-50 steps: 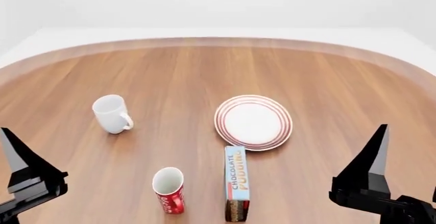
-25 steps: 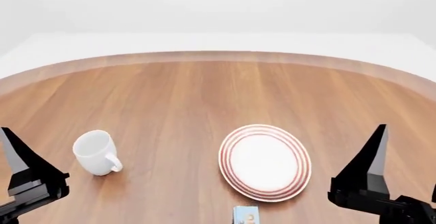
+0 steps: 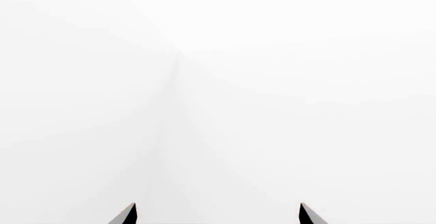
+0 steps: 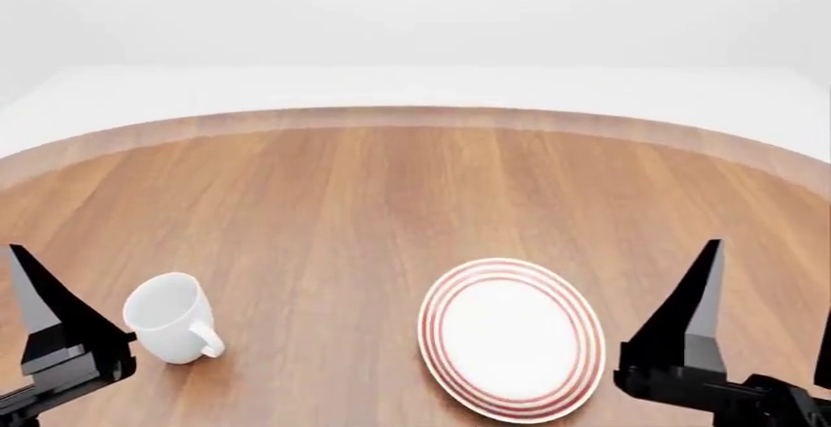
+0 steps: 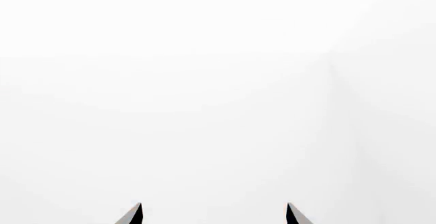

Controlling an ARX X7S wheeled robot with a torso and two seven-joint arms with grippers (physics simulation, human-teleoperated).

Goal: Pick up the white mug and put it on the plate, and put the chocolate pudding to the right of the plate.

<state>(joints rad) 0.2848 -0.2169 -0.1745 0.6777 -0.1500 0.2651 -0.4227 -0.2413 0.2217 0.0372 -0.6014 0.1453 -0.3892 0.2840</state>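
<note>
Head view: glossy white ceramic mug lies tipped on the round wooden table, near left; red-ringed white plate sits well apart, near right. Both black grippers, left and right, gape wide, empty

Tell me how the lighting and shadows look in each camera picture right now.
Head view: soft even light, faint shadows under the white mug and plate, mild barrel curve on the table edge. Both wrist views: nearly blank white, only dark fingertips showing.
</note>
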